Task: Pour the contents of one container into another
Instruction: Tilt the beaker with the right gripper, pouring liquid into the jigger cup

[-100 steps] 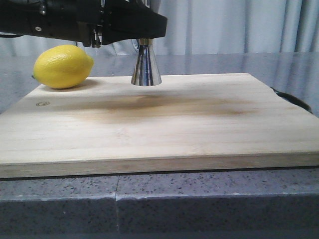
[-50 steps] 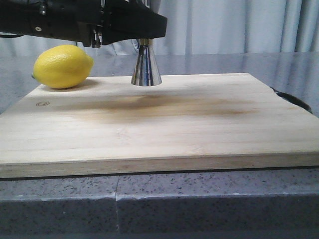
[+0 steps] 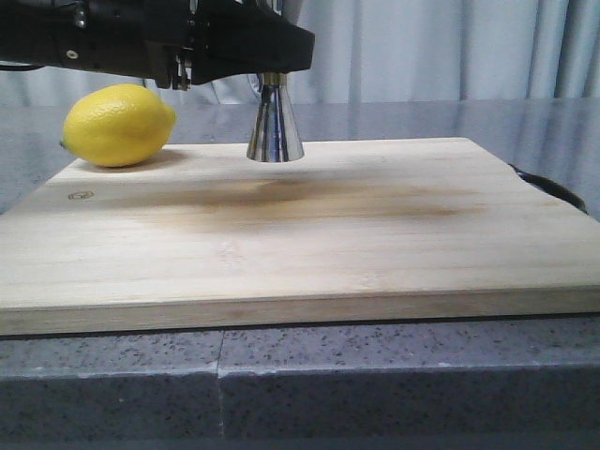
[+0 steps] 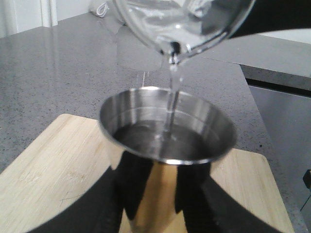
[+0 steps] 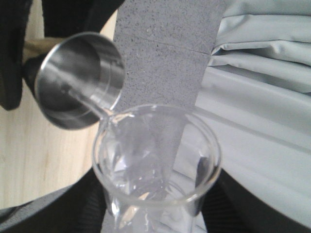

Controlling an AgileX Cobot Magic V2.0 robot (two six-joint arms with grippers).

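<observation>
Left wrist view, centre frame: I see the shiny steel hourglass-shaped jigger gripped from both sides by the left gripper, whose dark fingers press against its upper cup. Its round upper cup is partly filled with clear liquid, and a thin clear stream falls into it from the pouring lip of the small clear glass beaker, tilted at the top of the frame, above the cup and not touching it.

In the right wrist view I see the beaker at lower centre, liquid pooled along its low side, with the right gripper closed on its base, dark fingers either side. The jigger's open mouth sits at upper left, the stream running into it.

In the front view, the jigger's lower cone hangs just clear of the pale wooden cutting board, upper centre of the frame, a thin gold band at its waist; the left gripper hides its upper cup. A yellow lemon rests at the board's far left corner, and the board lies on a grey speckled counter.
</observation>
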